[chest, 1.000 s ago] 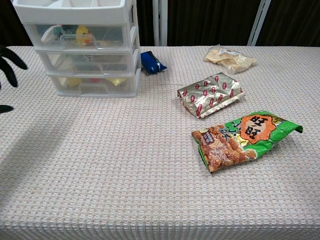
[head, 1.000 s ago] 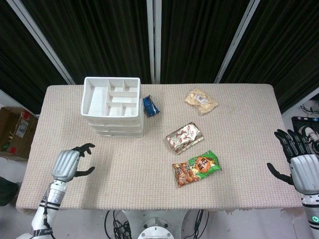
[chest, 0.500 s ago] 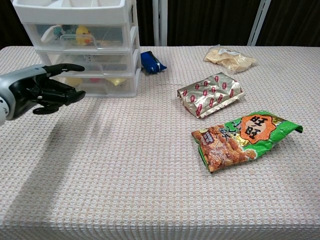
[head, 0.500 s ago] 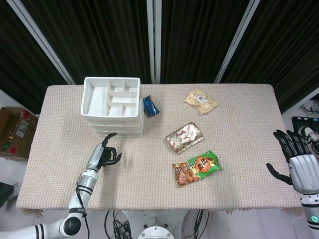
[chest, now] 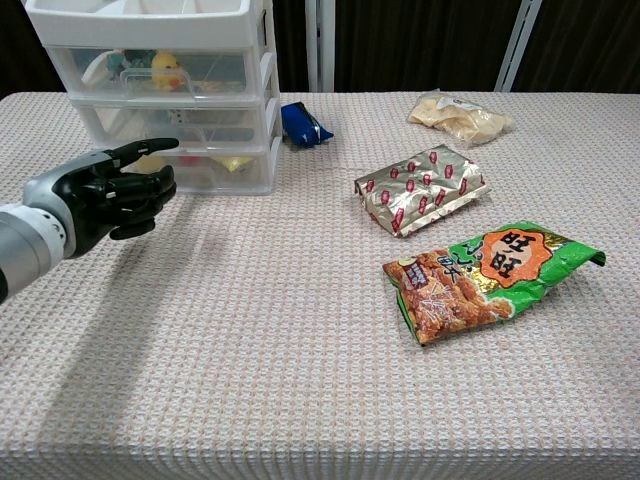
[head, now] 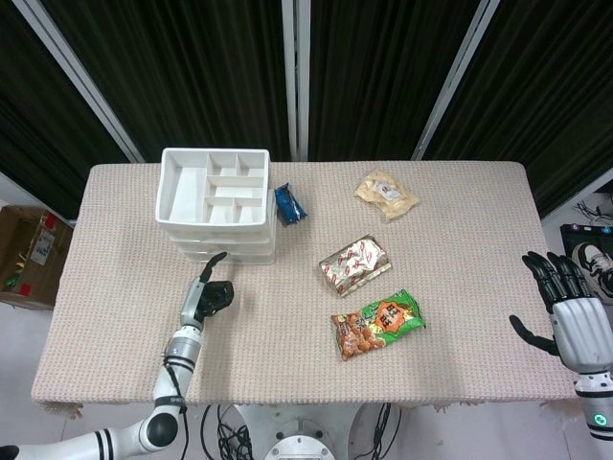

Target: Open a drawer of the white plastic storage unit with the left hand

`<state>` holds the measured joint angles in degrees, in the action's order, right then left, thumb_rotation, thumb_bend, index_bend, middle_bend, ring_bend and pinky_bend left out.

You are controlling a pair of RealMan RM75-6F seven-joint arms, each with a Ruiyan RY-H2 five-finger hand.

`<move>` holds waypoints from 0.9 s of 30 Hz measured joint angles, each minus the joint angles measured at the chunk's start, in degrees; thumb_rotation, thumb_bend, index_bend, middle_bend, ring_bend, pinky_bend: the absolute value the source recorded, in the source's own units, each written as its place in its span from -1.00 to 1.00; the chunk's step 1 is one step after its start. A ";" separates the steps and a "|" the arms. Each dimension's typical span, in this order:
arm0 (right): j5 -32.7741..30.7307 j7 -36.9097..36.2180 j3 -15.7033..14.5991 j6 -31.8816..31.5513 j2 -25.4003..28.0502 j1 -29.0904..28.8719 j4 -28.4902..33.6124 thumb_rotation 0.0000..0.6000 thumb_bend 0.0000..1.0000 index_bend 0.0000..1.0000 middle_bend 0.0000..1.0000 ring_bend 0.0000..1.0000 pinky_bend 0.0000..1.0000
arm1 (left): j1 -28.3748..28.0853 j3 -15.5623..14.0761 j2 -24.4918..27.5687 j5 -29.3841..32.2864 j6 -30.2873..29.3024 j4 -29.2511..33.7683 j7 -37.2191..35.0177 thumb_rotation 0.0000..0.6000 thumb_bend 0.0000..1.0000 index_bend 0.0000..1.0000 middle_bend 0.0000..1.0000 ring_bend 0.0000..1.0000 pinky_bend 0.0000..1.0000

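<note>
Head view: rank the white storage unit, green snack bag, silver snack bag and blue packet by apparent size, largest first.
1. white storage unit
2. green snack bag
3. silver snack bag, only slightly smaller than the green one
4. blue packet

— What is behind the worktop [head: 479, 287]?

— Black curtains [head: 192, 77] hang there in long folds. White poles [head: 295, 77] stand in front of them. One goes straight up in the middle of the frame, and others lean at the upper left and upper right.

— What covers the worktop?

— A beige cloth [chest: 300, 350] with a small bumpy weave. It hangs a little over the near edge.

— And on the floor?

— The floor [head: 29, 335] is light grey. A brown cardboard box [head: 29, 254] sits at the left edge of the frame. Black cables [head: 225, 436] hang under the worktop at the bottom. More cables [head: 586, 213] lie at the right edge.
</note>
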<state>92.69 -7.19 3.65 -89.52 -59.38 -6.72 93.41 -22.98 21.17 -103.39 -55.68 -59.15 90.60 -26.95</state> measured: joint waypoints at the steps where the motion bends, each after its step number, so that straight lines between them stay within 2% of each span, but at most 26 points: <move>1: -0.05 -0.02 0.00 -0.03 0.07 0.06 0.00 1.00 -0.62 -1.00 -0.83 -1.00 -1.00 | -0.01 0.26 -0.67 -0.10 -0.09 -0.70 -0.66 1.00 0.13 -0.79 0.60 0.82 1.00; 12: -0.53 -0.43 0.05 0.20 0.20 0.32 -0.26 1.00 -0.62 -1.00 -0.83 -1.00 -1.00 | -0.37 2.73 -4.34 -1.47 -0.31 -4.14 -7.36 1.00 0.13 -0.69 0.61 0.82 1.00; 27: -1.14 -0.57 0.08 0.44 0.15 0.71 -0.47 1.00 -0.62 -1.00 -0.83 -1.00 -1.00 | -1.78 7.15 -6.31 2.67 4.44 -6.31 -13.28 1.00 0.16 -0.35 0.64 0.82 1.00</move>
<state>91.55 -7.76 3.73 -89.09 -59.22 -6.01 92.94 -24.76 28.33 -109.70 -53.01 -54.71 84.29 -40.23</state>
